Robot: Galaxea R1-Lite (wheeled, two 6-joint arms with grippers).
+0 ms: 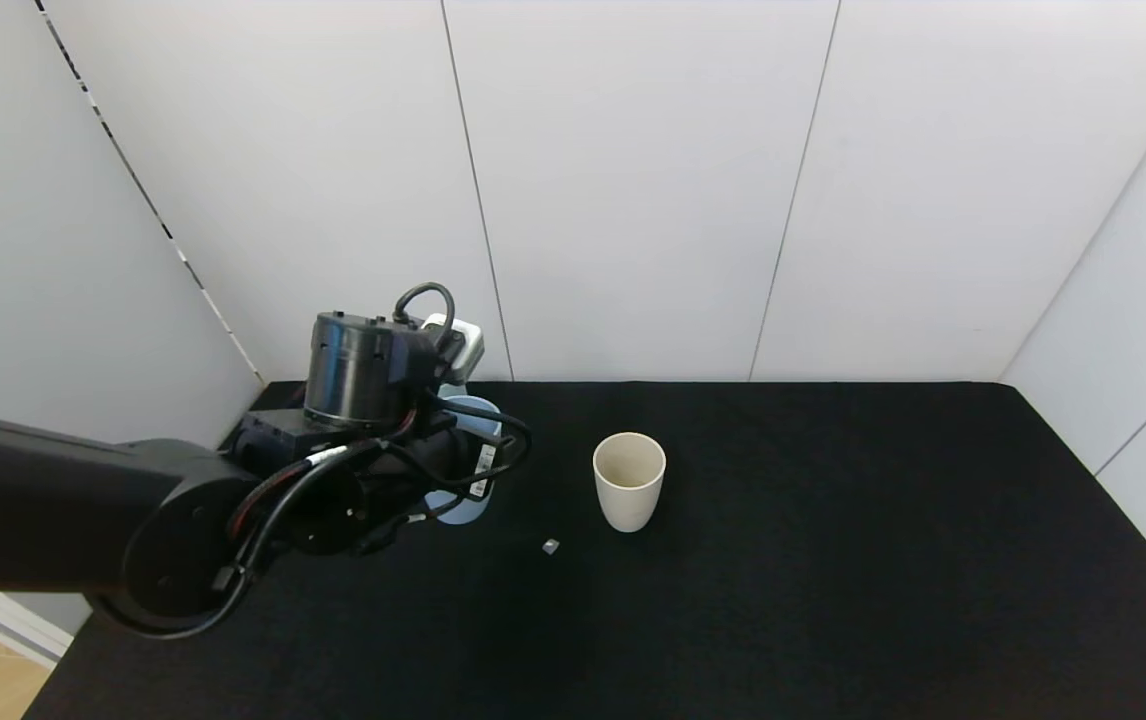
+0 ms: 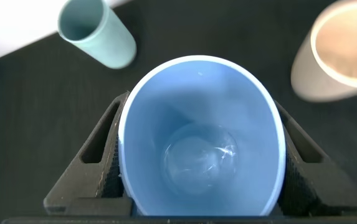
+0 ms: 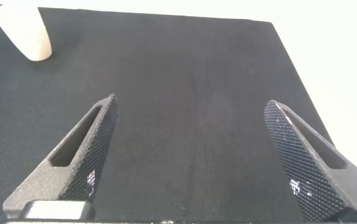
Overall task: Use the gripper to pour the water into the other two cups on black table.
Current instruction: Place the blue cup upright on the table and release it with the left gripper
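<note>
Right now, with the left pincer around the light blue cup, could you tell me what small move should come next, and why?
Probably lower the light blue cup to the table: the left pincer is shut on its sides, water shows at its bottom, and the teal cup and beige cup stand apart, unfilled as far as can be seen. The right pincer hangs open, idle.

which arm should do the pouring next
Left. The left gripper already clamps the light blue cup, which holds water, with the teal cup and beige cup nearby. The right gripper is open and empty.
</note>
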